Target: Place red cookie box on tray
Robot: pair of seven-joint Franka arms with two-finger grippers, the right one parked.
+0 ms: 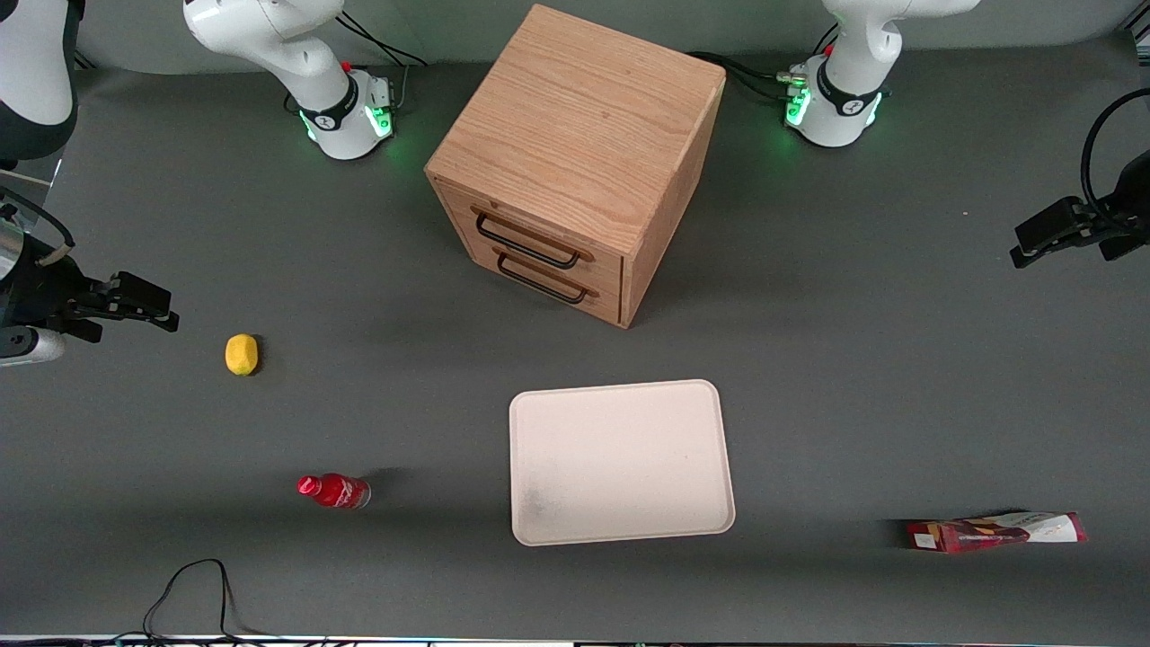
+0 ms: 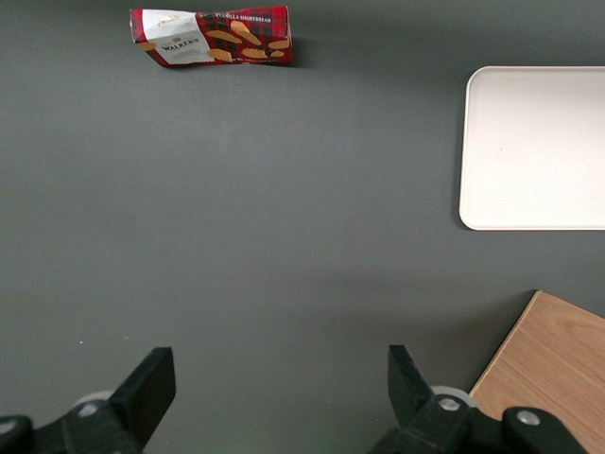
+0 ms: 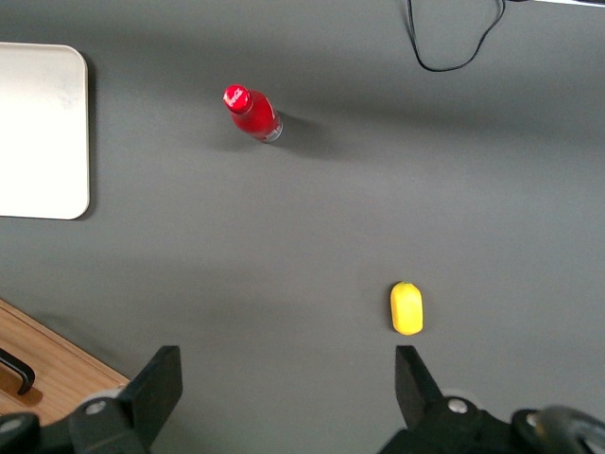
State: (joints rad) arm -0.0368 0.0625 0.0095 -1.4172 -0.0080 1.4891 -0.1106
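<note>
The red cookie box [image 1: 995,532] lies flat on the grey table toward the working arm's end, nearer to the front camera than my gripper. It also shows in the left wrist view [image 2: 212,37], dark red with a white end and cookie pictures. The cream-white tray [image 1: 620,463] lies flat in front of the drawer cabinet, nearer to the front camera, with nothing on it; it also shows in the left wrist view [image 2: 534,147]. My left gripper [image 1: 1024,247] hangs above the table at the working arm's end, well apart from the box. It is open and empty [image 2: 279,369].
A wooden two-drawer cabinet [image 1: 575,162] stands mid-table, farther from the front camera than the tray. A small red bottle [image 1: 334,491] and a yellow lemon [image 1: 241,354] lie toward the parked arm's end. A black cable [image 1: 193,593] loops at the table's front edge.
</note>
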